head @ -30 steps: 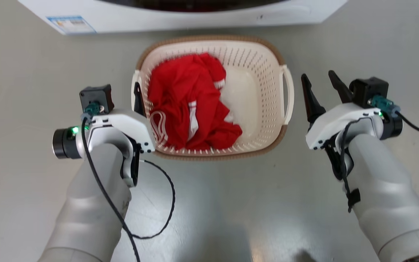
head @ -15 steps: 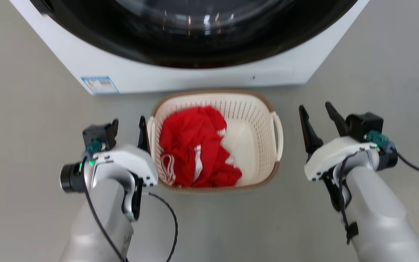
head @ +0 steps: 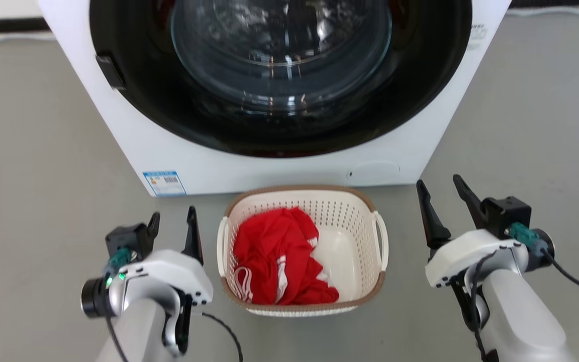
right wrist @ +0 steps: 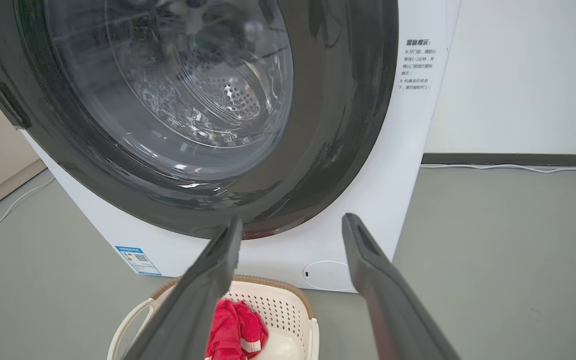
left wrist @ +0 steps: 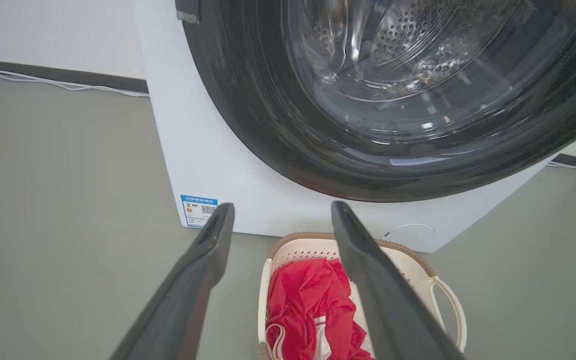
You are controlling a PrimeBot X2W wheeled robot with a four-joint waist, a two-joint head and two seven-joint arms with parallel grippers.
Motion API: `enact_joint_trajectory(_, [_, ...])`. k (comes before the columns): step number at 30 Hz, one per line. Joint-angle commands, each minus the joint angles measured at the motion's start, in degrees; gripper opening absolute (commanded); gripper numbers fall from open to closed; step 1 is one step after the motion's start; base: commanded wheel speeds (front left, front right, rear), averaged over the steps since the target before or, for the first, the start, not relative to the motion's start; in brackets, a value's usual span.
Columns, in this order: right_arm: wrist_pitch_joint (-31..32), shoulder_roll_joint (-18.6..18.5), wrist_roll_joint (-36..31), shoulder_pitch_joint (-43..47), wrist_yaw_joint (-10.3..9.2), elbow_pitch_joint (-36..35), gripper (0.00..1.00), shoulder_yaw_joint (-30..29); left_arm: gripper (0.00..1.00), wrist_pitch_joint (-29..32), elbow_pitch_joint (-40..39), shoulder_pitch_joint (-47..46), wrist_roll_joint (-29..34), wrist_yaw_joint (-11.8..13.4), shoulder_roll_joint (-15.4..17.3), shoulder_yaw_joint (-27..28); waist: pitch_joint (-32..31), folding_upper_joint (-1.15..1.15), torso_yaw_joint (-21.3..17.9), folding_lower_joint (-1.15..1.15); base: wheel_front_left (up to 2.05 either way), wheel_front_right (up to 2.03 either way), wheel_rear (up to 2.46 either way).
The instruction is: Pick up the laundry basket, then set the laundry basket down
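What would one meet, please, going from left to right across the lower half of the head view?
left gripper, open → laundry basket → right gripper, open.

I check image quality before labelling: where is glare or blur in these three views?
Head view: even soft light, mostly sharp; bright reflections on the door glass of the washing machine. Left wrist view: glare streaks on that glass; the left pincer looks soft near the lens. Right wrist view: similar reflections, the right pincer also soft, the laundry basket sharp.
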Motion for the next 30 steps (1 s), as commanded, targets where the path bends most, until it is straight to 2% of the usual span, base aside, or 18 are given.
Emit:
enact_joint_trajectory(1, [-0.5,0.5,-1.0,0.9,0.35,-2.3,1.00,0.7,1.00,-0.4,-2.2,1.0,0.6,-0.5,1.0,2.1,-1.7,-0.01,0.3,0.00,0.00,0.00,0.00])
enact_joint_trajectory(14, [-0.5,0.5,-3.5,10.7,0.35,-10.2,1.00,-1.3,1.00,-0.4,-9.8,10.8,1.4,-1.0,1.0,5.1,-7.8,-0.01,0.7,0.00,0.00,0.00,0.00])
enact_joint_trajectory(30, [-0.5,0.5,-5.7,19.5,0.35,-17.5,1.00,-4.2,1.00,-0.4,-18.1,20.0,2.4,-0.4,1.0,8.1,-10.7,-0.01,-0.9,0.00,0.00,0.00,0.00])
